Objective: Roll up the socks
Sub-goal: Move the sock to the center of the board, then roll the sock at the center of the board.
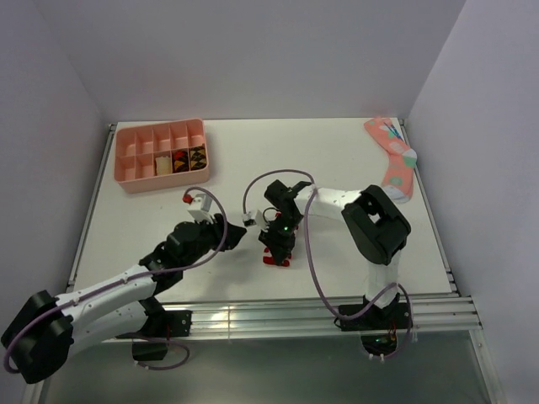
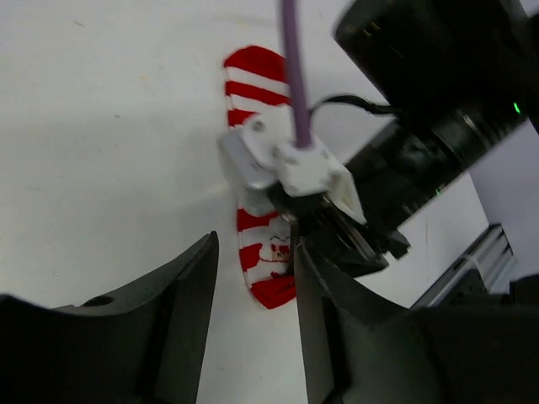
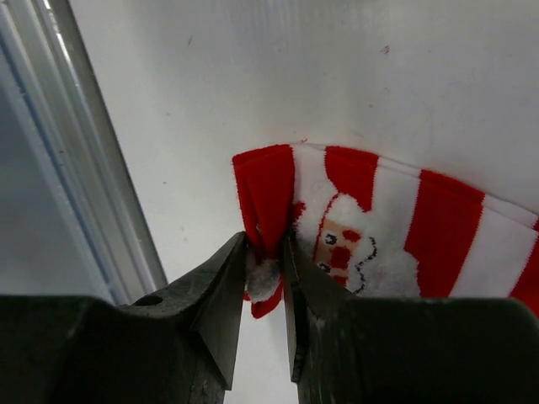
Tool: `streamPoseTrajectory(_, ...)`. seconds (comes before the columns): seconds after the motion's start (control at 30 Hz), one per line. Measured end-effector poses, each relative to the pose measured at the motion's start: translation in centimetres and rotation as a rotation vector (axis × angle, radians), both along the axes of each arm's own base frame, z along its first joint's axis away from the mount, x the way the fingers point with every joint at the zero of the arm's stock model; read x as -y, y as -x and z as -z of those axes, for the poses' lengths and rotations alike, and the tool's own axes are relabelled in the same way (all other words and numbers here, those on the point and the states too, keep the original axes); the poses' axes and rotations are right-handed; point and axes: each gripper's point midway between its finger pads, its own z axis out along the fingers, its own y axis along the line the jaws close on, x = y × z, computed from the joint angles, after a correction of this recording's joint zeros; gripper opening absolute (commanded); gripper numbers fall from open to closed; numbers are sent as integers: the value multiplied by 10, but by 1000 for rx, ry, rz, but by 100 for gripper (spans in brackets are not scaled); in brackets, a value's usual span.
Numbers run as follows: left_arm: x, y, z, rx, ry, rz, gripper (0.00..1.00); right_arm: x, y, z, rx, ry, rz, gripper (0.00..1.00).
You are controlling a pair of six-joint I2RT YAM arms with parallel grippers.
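Between the jaws of the right gripper (image 3: pixel 268 278), nearly closed, sits the red cuff edge of the striped sock (image 3: pixel 379 227), which lies flat on the table (image 3: pixel 253 76). The left gripper (image 2: pixel 253 273), half open and empty, hovers just beside. Such a thin pinch may slip, and then the roll could come loose.

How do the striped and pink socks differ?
The striped sock shows red stripes and a Santa face; the pink sock has teal and grey patches. The right gripper pinches the striped sock's end; the pink sock lies untouched at the far right. Both rest on the table.
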Motion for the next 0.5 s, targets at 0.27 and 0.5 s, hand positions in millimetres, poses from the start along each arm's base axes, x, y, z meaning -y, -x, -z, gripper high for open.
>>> streamPoseTrajectory(0.27, 21, 24, 23, 71, 29, 120, 38, 4, -2, 0, -210, 4, 69, 31)
streamPoseTrajectory(0.5, 33, 34, 26, 124, 34, 219, 46, 9, -6, -2, -329, 8, 114, 31)
